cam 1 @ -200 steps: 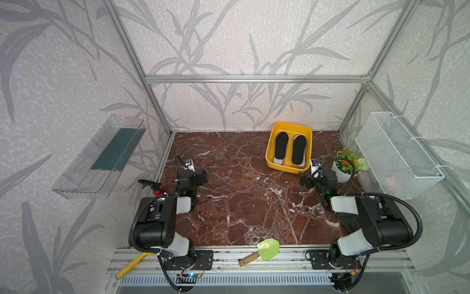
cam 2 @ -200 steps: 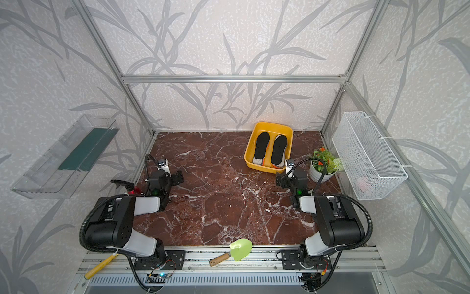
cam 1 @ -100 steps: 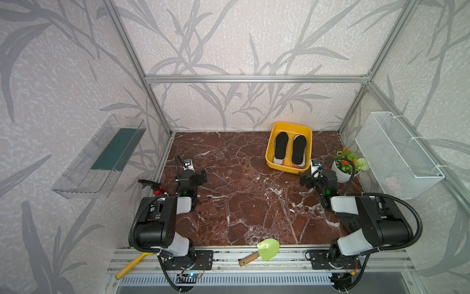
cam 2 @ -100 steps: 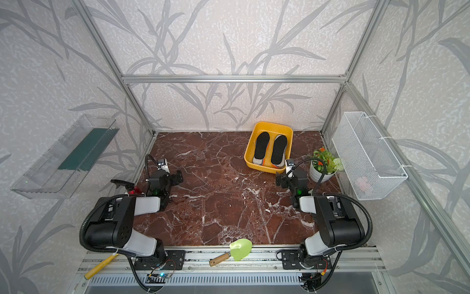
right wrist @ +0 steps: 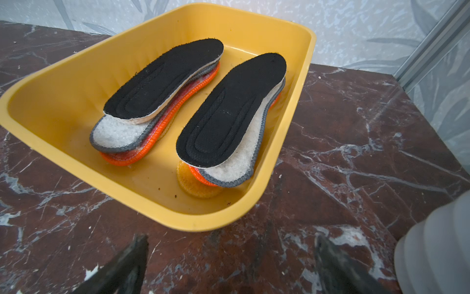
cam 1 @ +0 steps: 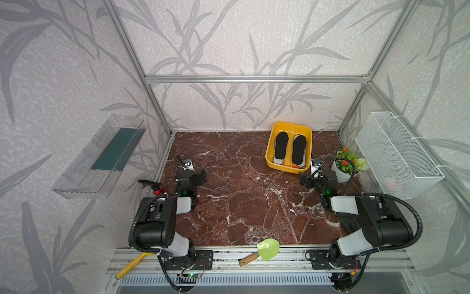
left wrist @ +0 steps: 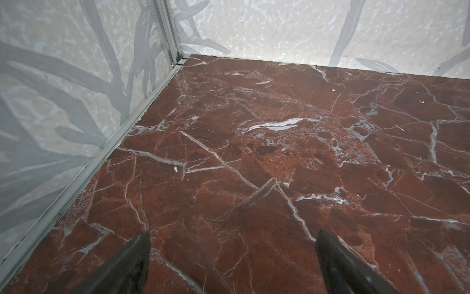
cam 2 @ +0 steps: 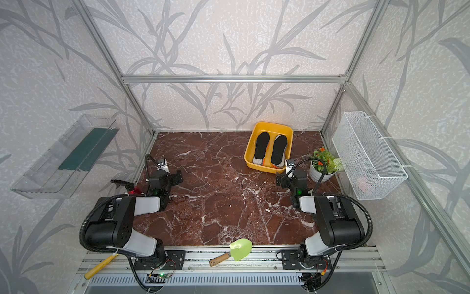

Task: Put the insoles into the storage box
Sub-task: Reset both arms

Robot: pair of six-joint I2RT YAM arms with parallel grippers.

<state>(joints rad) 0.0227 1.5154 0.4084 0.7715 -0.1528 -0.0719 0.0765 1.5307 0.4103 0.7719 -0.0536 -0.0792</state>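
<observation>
Just beyond right pincer (right wrist: 232, 238): storage box (right wrist: 178, 221), insoles (right wrist: 229, 114) stacked inside | left pincer (left wrist: 234, 233) well apart | both agape, empty

insoles (right wrist: 203, 101) stacked (black topmost), yellow storage box (right wrist: 63, 107)

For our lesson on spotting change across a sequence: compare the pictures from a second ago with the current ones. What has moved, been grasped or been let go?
Nothing has visibly changed. The left gripper and the right gripper stay open and empty in the same places, and the insoles lie in two stacks in the storage box as before.
</observation>
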